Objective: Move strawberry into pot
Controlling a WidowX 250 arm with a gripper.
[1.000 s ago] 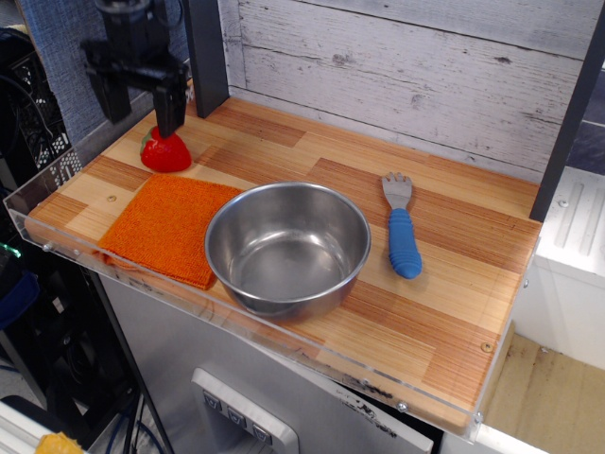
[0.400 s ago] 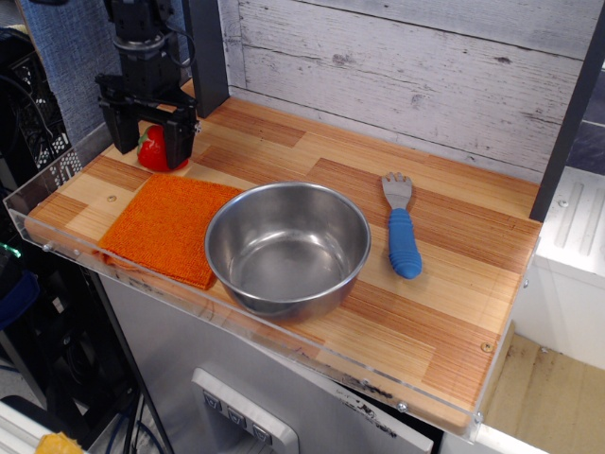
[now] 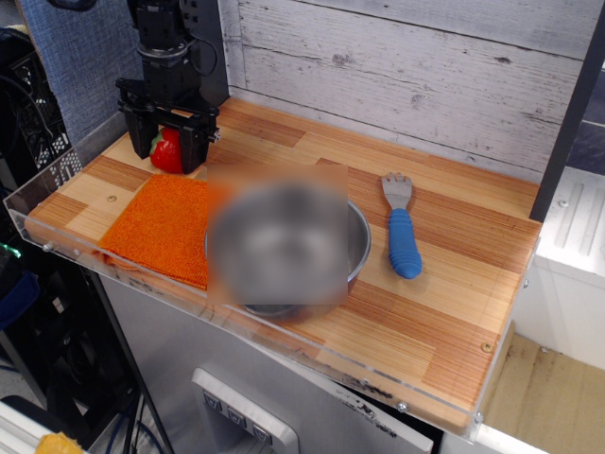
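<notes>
Two fingers [image 3: 139, 134] flanking strawberry [image 3: 168, 151]

The robot has one black arm. It comes down from the top left of the picture and points almost straight down. At the bottom of the arm is the gripper [image 3: 167, 151]. It has two black fingers [image 3: 139, 134], one on the left side and one on the right side. The fingers hang down side by side, low over the back left part of the table. There is a gap between them, and something red sits in that gap. The fingers are close on both sides of it. It is hard to tell if they are squeezing it or just standing next to it.
</notes>
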